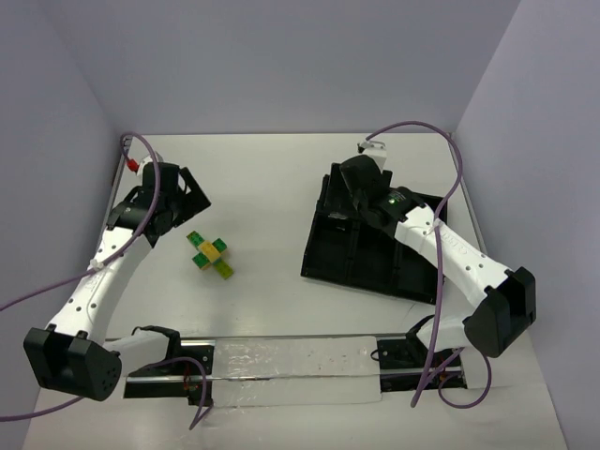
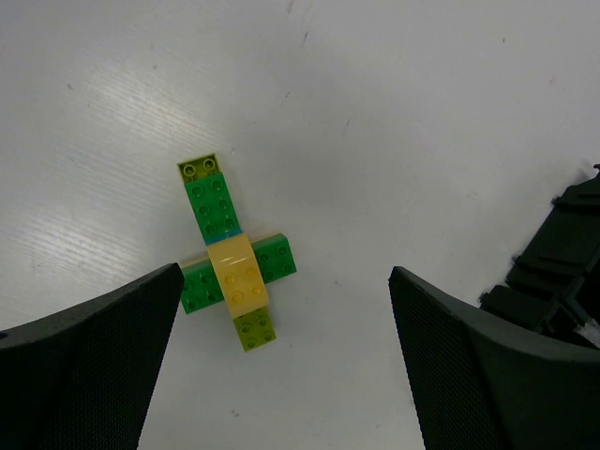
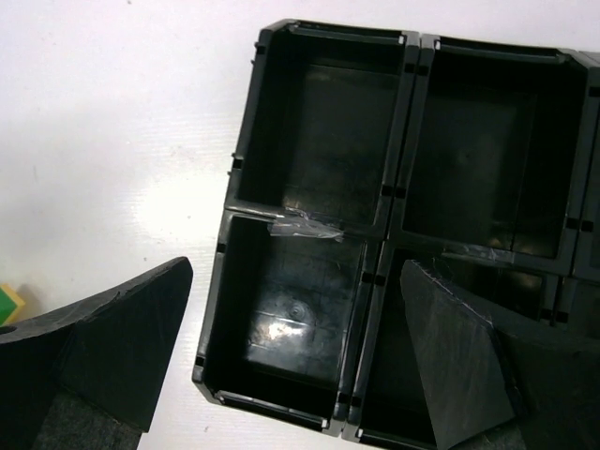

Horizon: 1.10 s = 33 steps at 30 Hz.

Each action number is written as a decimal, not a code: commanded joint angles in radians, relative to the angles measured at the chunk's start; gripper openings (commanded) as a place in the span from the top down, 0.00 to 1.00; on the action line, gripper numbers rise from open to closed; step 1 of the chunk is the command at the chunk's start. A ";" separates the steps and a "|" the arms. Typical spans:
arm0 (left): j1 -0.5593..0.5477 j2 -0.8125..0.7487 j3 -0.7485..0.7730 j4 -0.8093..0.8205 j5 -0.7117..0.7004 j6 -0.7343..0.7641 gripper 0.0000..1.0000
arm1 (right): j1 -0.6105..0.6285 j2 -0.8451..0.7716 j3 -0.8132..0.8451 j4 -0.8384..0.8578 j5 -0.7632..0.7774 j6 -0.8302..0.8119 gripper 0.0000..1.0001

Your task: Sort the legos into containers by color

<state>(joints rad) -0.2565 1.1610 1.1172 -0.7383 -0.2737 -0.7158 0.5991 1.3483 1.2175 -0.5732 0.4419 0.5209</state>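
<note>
Legos (image 1: 212, 255), small studded plastic bricks in green, lime and yellow, joined as a cross, flat on white bench (image 1: 272, 178), well left of black plastic compartment tray (image 1: 361, 262). Left gripper (image 1: 178, 202) farther left of tray, fingers (image 2: 94, 356) spread apart. Right gripper (image 1: 361, 187) above tray's far left part, fingers (image 3: 112, 347) likewise apart.

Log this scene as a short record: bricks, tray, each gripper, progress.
bricks: legos joined in one cross, green, lime and yellow with a sliver of light blue, lying on the table
containers: black tray, the compartments in view hold no bricks
left: left gripper open, empty, near the cross, not touching it
right: right gripper open, empty, over the tray
progress: nothing sorted yet
</note>
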 commanded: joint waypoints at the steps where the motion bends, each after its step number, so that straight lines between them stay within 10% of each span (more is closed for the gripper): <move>1: -0.040 0.014 0.013 -0.029 -0.044 -0.086 0.01 | 0.010 -0.006 0.021 -0.033 0.068 0.025 0.00; 33: -0.144 0.232 -0.127 -0.083 -0.110 -0.381 0.35 | 0.011 -0.090 -0.144 0.081 -0.126 -0.026 0.00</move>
<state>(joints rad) -0.3920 1.3650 0.9945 -0.8666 -0.3882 -1.0710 0.6029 1.2498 1.0721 -0.5284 0.3163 0.5034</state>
